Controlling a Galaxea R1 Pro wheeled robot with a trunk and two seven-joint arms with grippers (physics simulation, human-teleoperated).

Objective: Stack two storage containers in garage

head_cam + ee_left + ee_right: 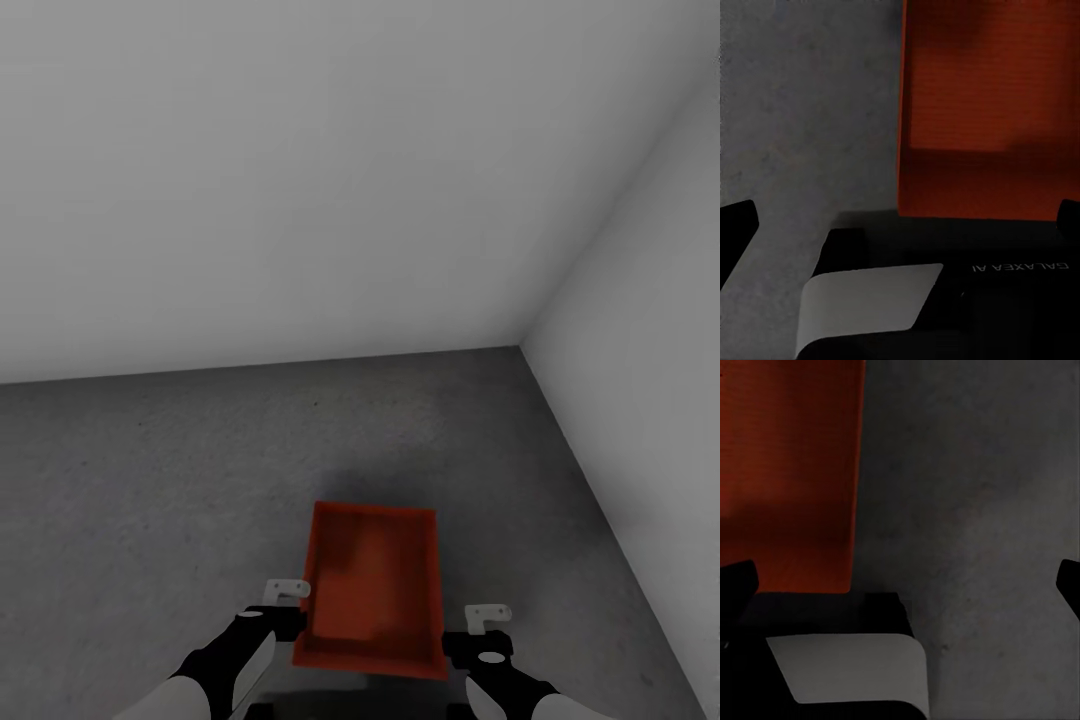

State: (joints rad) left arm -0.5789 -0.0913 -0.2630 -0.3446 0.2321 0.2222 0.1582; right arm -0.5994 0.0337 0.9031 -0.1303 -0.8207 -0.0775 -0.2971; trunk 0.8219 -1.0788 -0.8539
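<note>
One storage container is in view: an orange-red, rectangular, open-top bin with thin walls. It sits low and central in the head view, near the robot, over the floor and between the two arms. Whether it rests on the floor or on the robot's base cannot be told; a dark shadow spreads around its far end.

The floor is dark grey, matte and rough — mottled like concrete. It meets two plain white-grey walls: the far wall and the right wall, which join in a corner at the far right.

The left gripper stands just beside the container's near-left corner, a pale bracket on a black body. The right gripper stands just beside the near-right corner, of the same make. Contact with the walls cannot be confirmed.

In the left wrist view the container's side shows fine horizontal ribbing. Black fingers sit at the two edges of the frame — set wide, nothing between them. Below lies a black base panel with a light grey plate.

In the right wrist view the ribbed orange-red wall stands beside bare concrete. The fingers are likewise spread wide and grip nothing.
</note>
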